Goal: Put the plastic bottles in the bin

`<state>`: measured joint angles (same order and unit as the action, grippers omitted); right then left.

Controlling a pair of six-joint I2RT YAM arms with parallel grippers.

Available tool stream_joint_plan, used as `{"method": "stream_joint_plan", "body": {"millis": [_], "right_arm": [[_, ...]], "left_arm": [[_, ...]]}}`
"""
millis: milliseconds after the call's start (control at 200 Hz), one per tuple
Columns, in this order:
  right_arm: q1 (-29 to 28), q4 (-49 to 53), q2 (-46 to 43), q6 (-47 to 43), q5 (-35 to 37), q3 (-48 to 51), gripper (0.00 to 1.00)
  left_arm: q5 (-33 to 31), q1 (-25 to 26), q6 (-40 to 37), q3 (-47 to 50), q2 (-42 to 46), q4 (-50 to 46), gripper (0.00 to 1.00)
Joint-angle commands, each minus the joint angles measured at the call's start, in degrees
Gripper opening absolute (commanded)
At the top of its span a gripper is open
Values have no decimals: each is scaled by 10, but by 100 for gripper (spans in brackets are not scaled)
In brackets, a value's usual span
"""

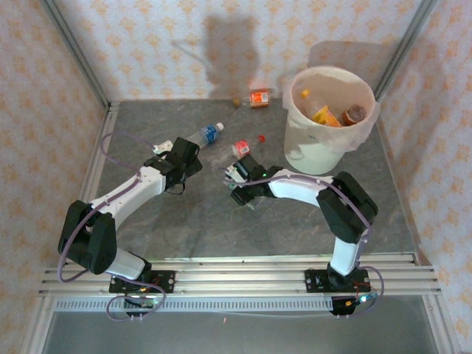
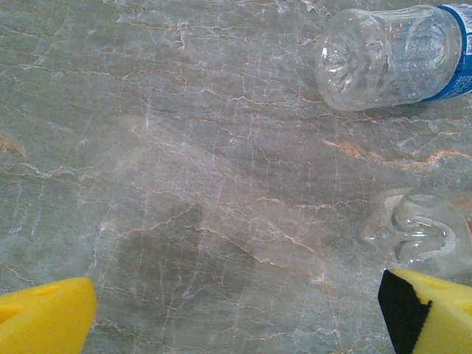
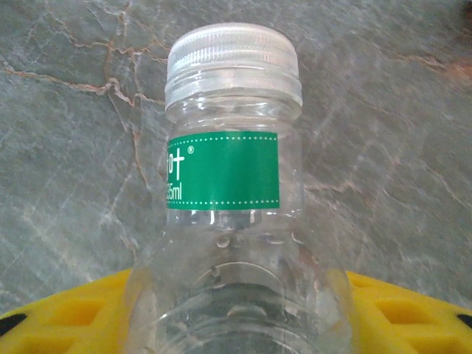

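Note:
A clear bottle with a green label (image 3: 225, 169) and a pale cap sits between the yellow fingers (image 3: 59, 317) of my right gripper (image 3: 232, 321), which is closing on its body, cap pointing away. That gripper (image 1: 237, 179) is at the table's middle, left of the bin (image 1: 295, 140), a cream tub holding orange bottles (image 1: 322, 113). My left gripper (image 2: 236, 324) stands wide open over bare table. A blue-label bottle (image 2: 391, 55) lies ahead to its right and a clear bottle base (image 2: 420, 232) lies near its right finger (image 2: 435, 313).
A red-label bottle (image 1: 243, 148) with a red cap lies just beyond the right gripper, and the blue-label bottle (image 1: 206, 135) lies beyond the left gripper (image 1: 188, 157). An orange bottle (image 1: 259, 98) rests against the back wall. Patterned walls close in three sides.

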<state>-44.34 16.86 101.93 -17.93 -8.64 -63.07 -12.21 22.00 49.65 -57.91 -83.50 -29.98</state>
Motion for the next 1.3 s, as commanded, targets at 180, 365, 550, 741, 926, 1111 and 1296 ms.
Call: {"method": "stream_joint_plan", "body": {"millis": [180, 365, 550, 741, 926, 1111, 1296], "right_arm": [[-3, -11, -120, 8, 71, 10, 52], [-3, -2, -175, 0, 63, -12, 50], [1, -36, -233, 22, 84, -24, 48], [20, -75, -284, 37, 81, -26, 47], [54, -88, -305, 62, 67, -44, 46], [94, -88, -316, 84, 27, -88, 45], [193, -105, -309, 167, -70, -152, 44]], "left_arm": [[14, -3, 4, -19, 3, 12, 100], [24, -3, 5, -23, -1, 15, 100], [90, -3, -16, 7, 20, 103, 100], [151, -3, -40, 26, 41, 180, 100], [223, -3, -59, 52, 66, 265, 100], [247, -3, -76, 74, 96, 302, 100], [217, -3, -83, 90, 119, 287, 100]]}}
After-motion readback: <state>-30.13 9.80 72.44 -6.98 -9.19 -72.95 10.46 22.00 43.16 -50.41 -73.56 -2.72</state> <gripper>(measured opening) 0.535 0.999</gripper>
